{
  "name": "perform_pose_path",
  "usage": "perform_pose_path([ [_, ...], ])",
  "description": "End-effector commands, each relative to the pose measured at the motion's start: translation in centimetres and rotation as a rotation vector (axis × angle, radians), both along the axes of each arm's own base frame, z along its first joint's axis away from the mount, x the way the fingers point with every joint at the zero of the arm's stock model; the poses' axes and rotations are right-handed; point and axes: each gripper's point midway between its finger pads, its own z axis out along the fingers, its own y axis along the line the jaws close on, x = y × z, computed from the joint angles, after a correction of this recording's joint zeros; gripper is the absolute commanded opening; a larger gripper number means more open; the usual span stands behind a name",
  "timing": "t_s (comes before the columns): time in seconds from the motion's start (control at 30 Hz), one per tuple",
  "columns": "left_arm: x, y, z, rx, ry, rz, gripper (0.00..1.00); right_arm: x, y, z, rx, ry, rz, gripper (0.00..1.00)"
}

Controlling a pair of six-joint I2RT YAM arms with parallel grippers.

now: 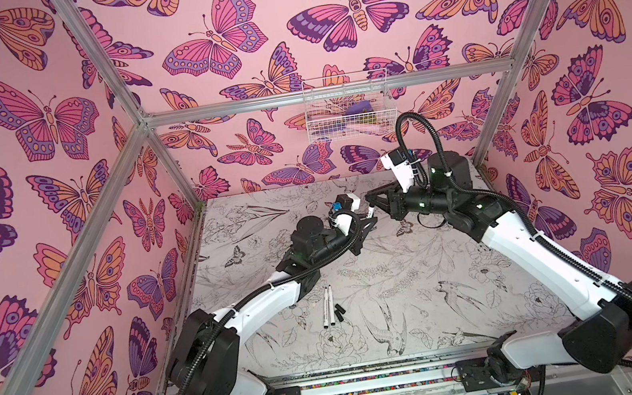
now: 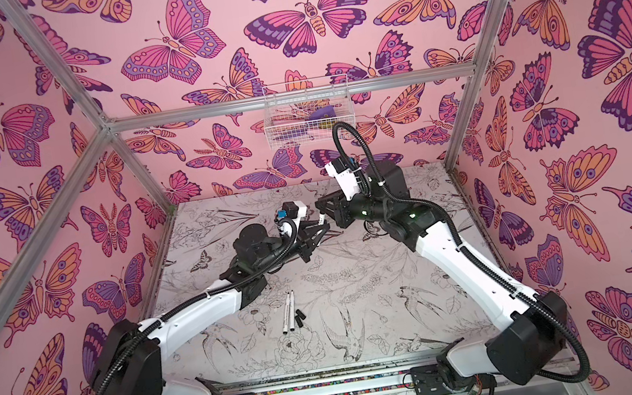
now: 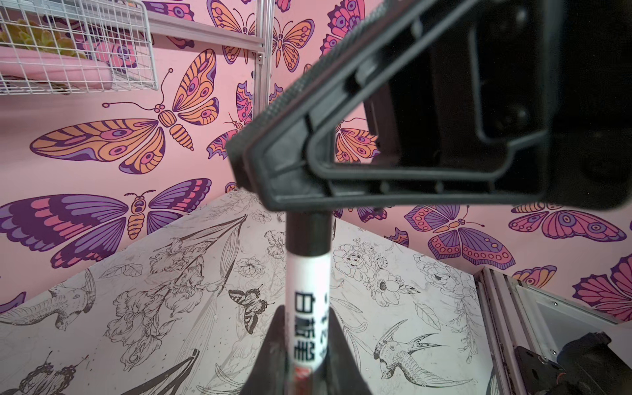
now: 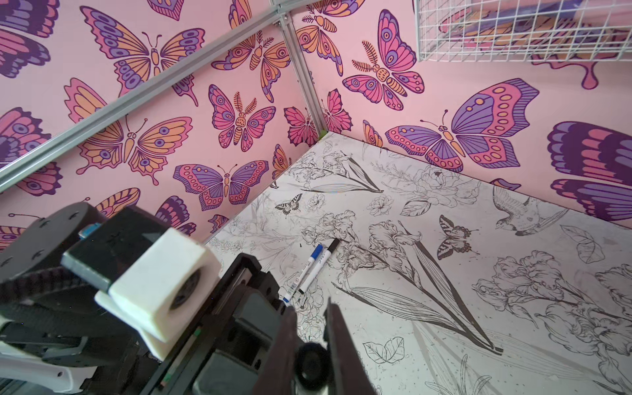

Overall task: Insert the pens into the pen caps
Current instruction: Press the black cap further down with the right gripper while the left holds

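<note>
Pushing a cap onto a pen looks like the step going on now. The worktop (image 1: 420,267) has birds and flowers drawn on it. Above its far part, the left claw (image 1: 365,220) is pinched tight on a white pen (image 3: 309,290) and points it up at the other claw. The right claw (image 1: 369,197) is pinched tight on a small black cap (image 4: 311,362). In the left wrist view a black bit sits right on the end of the pen. I cannot tell if it is pushed all the way on.

Next, I think the pen and cap must be in one straight line. Then the claws press together until the cap is snug, and one claw lets go.

Two done pens (image 4: 313,268), one with a blue cap and one with a black cap, lie side by side on the worktop. Nearer the front lie two bare pens (image 1: 329,306). Two loose black caps (image 1: 339,310) sit just beside them, not yet used.
</note>
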Motion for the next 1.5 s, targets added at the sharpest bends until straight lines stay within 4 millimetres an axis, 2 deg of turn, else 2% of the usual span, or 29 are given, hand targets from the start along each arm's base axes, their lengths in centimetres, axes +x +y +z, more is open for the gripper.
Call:
perform_pose_path([
  [0.0, -2.3, 7.2, 20.7, -0.465, -0.479, 0.174, 0.0, -8.4, 0.2, -14.3, -0.226, 0.604, 0.172, 0.0],
  [0.17, -1.3, 6.8, 21.4, -0.479, -0.503, 0.193, 0.0, -8.9, 0.3, -16.8, -0.327, 0.623, 0.158, 0.0],
  [0.33, -0.9, 6.6, 24.0, -0.494, -0.595, 0.201, 0.0, -9.1, 0.2, -18.6, -0.362, 0.683, 0.146, 0.0],
  [0.53, -0.6, 8.1, 26.9, -0.538, -0.678, 0.235, 0.0, -9.5, -0.3, -20.7, -0.401, 0.747, 0.128, 0.0],
  [0.67, -0.6, 9.0, 27.8, -0.536, -0.722, 0.267, 0.0, -9.8, -0.8, -21.2, -0.429, 0.759, 0.121, 0.0],
  [0.7, -0.7, 9.1, 28.0, -0.535, -0.73, 0.269, 0.0, -9.9, -1.0, -22.3, -0.455, 0.785, 0.119, 0.0],
  [0.93, -0.6, 10.2, 28.4, -0.522, -0.752, 0.297, 0.0, -10.3, -0.8, -23.2, -0.457, 0.843, 0.129, 0.0],
  [1.17, -0.7, 10.8, 29.9, -0.532, -0.805, 0.317, 0.0, -10.8, -0.8, -23.7, -0.466, 0.877, 0.142, 0.0],
  [1.33, -0.9, 10.7, 31.4, -0.575, -0.841, 0.299, 0.0, -11.0, -0.2, -23.6, -0.443, 0.894, 0.161, 0.0],
  [1.47, -0.7, 10.5, 31.4, -0.592, -0.827, 0.282, 0.0, -10.9, -1.0, -24.5, -0.498, 0.892, 0.132, 0.0],
])
